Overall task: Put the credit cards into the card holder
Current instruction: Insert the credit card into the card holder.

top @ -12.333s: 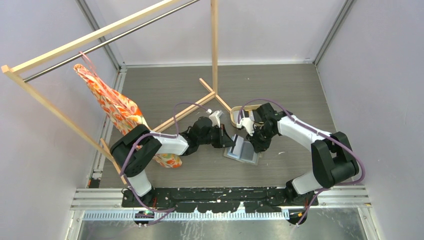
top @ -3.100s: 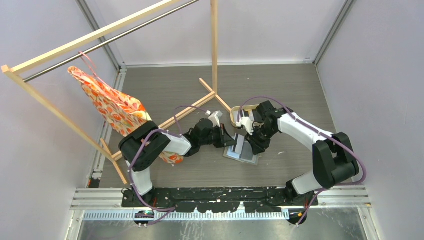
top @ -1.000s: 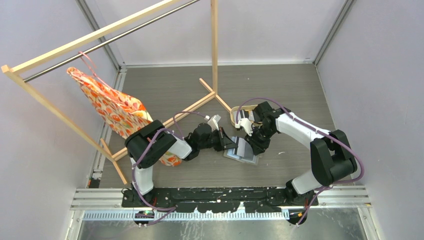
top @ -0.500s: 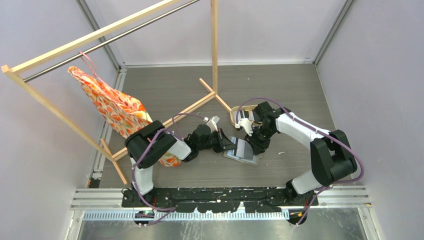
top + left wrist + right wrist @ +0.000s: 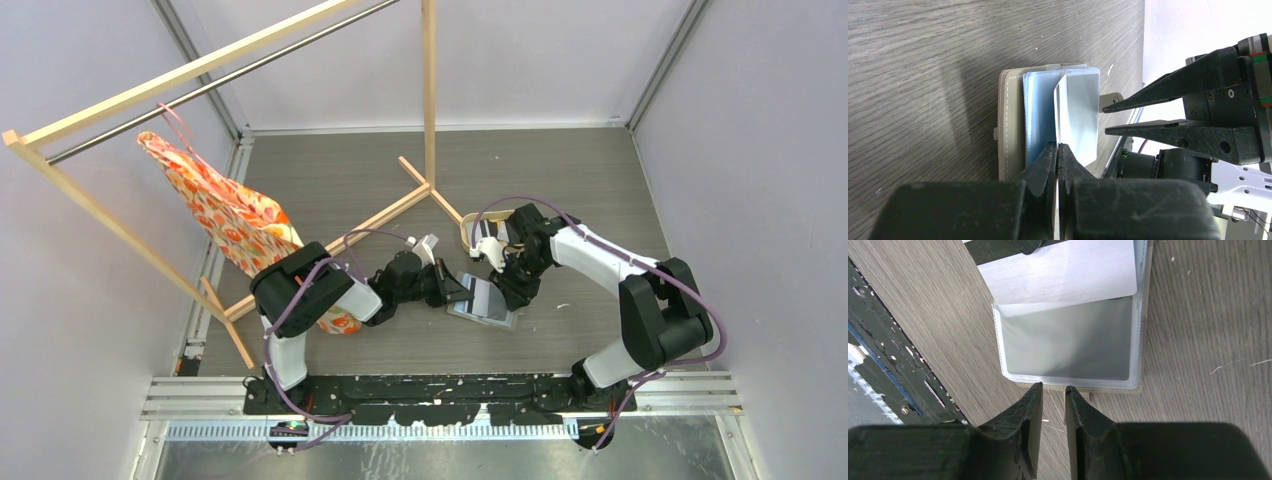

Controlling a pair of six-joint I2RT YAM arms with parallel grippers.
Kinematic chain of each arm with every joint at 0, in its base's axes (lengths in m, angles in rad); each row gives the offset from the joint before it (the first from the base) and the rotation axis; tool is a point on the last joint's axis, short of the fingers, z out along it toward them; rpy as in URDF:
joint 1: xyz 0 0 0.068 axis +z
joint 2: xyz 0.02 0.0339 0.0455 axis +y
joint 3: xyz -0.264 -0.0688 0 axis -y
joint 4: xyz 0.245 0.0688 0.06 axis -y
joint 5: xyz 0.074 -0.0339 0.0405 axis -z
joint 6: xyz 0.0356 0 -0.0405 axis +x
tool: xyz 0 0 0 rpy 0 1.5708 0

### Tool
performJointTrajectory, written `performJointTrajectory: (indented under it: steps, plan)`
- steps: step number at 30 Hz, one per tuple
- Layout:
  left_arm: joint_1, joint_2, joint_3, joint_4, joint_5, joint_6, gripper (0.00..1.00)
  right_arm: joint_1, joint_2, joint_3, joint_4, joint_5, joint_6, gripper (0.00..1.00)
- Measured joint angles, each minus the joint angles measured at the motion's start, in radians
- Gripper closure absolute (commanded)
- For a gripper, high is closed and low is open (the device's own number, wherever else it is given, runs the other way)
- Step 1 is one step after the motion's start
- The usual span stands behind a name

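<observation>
Surface: grey wood-grain table [image 5: 580,190], with pale walls on three sides.

Low in the top view, just right of centre: the card holder [image 5: 492,308]. It lies open and flat on the table, with a clear sleeve facing up.

Your left gripper [image 5: 1057,148] is closed tight on one whitish credit card [image 5: 1080,115], pinched near a corner. The card lies nearly flat over the open holder. You cannot tell whether it sits in a slot.

Your right gripper [image 5: 1053,390] has its jaws a narrow gap apart. The tips are at the holder's edge beside its small tab, and nothing shows between them.

Just beyond: a light-wood tray [image 5: 466,236], mostly hidden by the right arm.

Farther, upper left: a wooden rack [image 5: 428,100], with an orange patterned cloth [image 5: 225,215] hanging from it.
</observation>
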Motion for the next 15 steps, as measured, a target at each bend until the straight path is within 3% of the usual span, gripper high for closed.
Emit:
performJointTrajectory:
  steps: [15]
  plan:
    - [-0.006,-0.007,0.0,-0.016,-0.014,0.0,1.0,0.004,0.004,0.0,0.0,0.006,0.0,0.72]
